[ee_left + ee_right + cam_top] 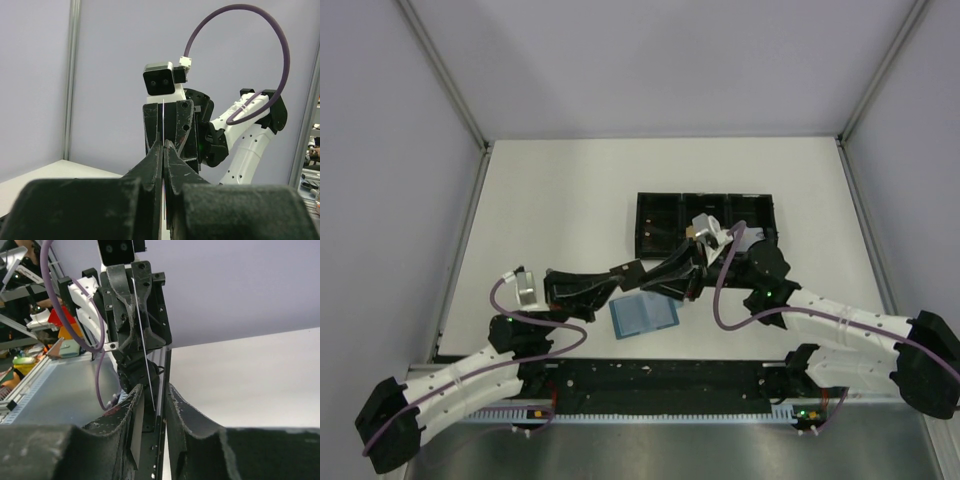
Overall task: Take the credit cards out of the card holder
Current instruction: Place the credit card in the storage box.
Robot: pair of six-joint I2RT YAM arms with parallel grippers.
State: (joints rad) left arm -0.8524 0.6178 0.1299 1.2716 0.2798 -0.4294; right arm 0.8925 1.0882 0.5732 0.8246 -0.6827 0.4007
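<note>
Left gripper point(163, 145) is clamped flat on a credit card point(163, 120), which both wrist views show only edge-on as a thin pale line, so its colour cannot be told. The card stands out past the left fingertips and runs straight into the right gripper point(155, 390), which faces the left one tip to tip. The right jaws stand narrowly apart with the card's edge between them, and a sliver of gap shows on each side, so no pinch from that side can be seen. In the top view the two grippers meet above the tabletop point(550, 200), raised off it, just beyond the card holder point(643, 316) and on the near side of the long black three-compartment tray point(642, 215). The card holder lies flat on the tabletop with its lighter blue slotted face up, apart from both grippers and slightly nearer the arm bases than where they meet. Whether any card sits in it is too small to tell. The left arm reaches from its base at the near left, forward and to the right, its forearm low and close to level. The right arm comes from the near right and runs leftward, bent at the elbow, with its wrist beside the tray's near edge and a purple cable looping above it.
</note>
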